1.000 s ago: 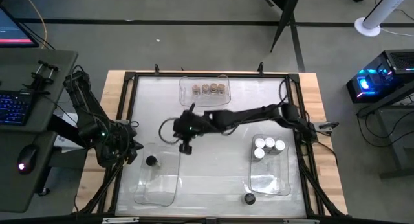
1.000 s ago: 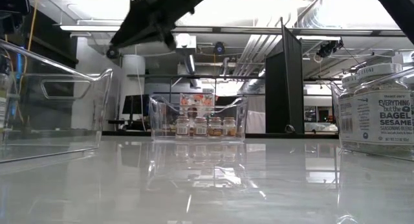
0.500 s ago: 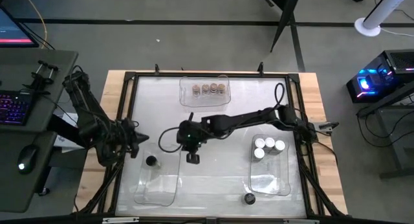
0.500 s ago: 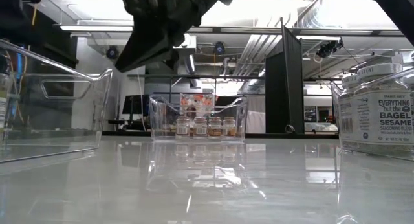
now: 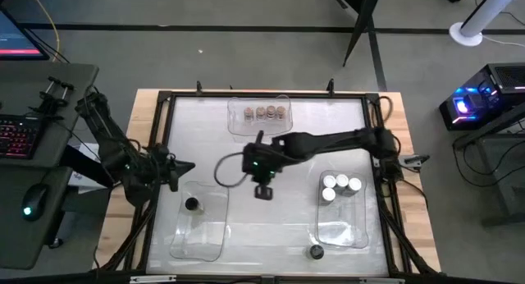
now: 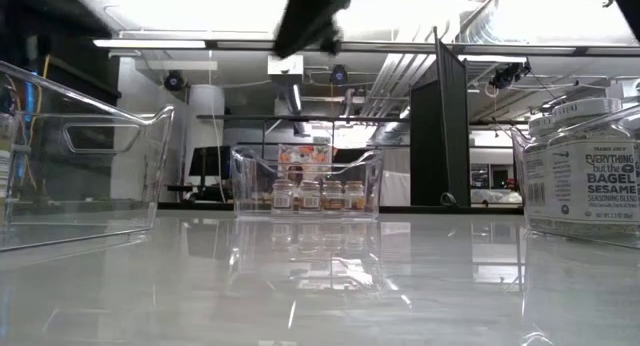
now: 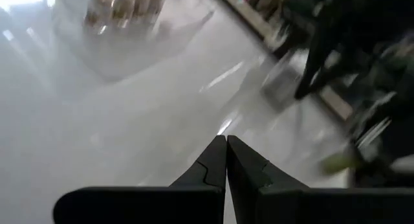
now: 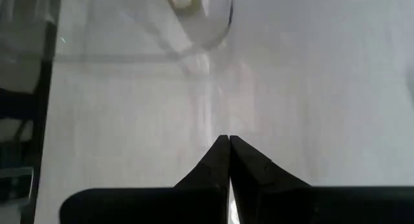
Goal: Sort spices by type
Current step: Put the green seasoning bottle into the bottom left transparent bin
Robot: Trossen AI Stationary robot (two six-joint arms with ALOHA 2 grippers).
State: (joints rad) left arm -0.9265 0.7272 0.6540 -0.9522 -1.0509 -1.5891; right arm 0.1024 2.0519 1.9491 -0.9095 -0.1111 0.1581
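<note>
Both grippers are shut and hold nothing. My right gripper (image 5: 262, 190) (image 8: 228, 141) hangs over the table's middle, slanting down toward the left; its tip (image 6: 290, 41) shows high in the low view. My left gripper (image 5: 187, 166) (image 7: 226, 143) points toward the table's right from the left edge. Several tan-lidded spice jars (image 5: 261, 112) (image 6: 312, 195) stand in the far bin. Four white-lidded jars (image 5: 340, 185) stand in the right bin. One black-lidded jar (image 5: 191, 204) stands in the left bin. Another dark-lidded jar (image 5: 317, 251) (image 6: 585, 171) stands on the table near the front edge.
Three clear bins stand on the white table: far middle (image 5: 283, 126), left front (image 5: 205, 239) and right front (image 5: 344, 231). A black frame (image 5: 160, 153) runs round the table. The middle, between the bins, is bare white surface. A desk with keyboard and mouse (image 5: 25, 136) stands left.
My right gripper has gone toward the table's right edge and risen, staying shut over the middle. My left gripper has swung round from pointing toward the near edge to pointing toward the table's right, rising slightly, and has stayed shut. No jar has moved.
</note>
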